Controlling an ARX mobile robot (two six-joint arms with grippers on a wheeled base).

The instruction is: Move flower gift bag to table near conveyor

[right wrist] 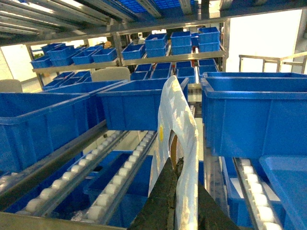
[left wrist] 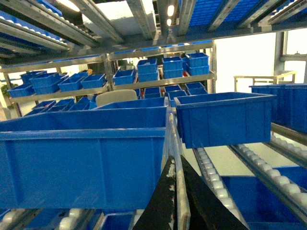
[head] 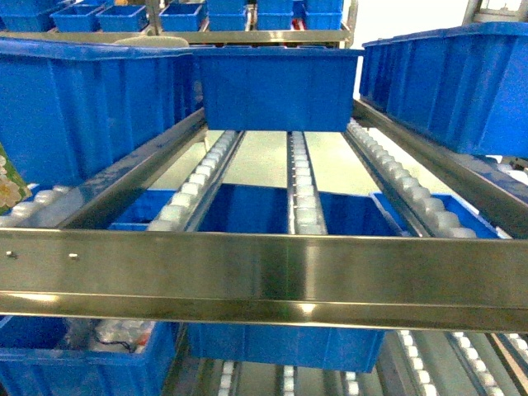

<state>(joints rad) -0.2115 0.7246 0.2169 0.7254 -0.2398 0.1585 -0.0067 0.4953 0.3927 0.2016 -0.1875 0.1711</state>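
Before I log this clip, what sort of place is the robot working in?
Most likely a warehouse or factory parts-storage area. Steel-framed conveyor lanes with rows of small white rollers carry large blue bins, and shelving behind holds many smaller blue bins.

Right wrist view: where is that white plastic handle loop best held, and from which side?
Low on the white plastic handle loop, where its strands gather, which is where the right hand has it. Come from below: the loop stands upright as a thin flat band, so fingers closing across its faces pinch both strands together.
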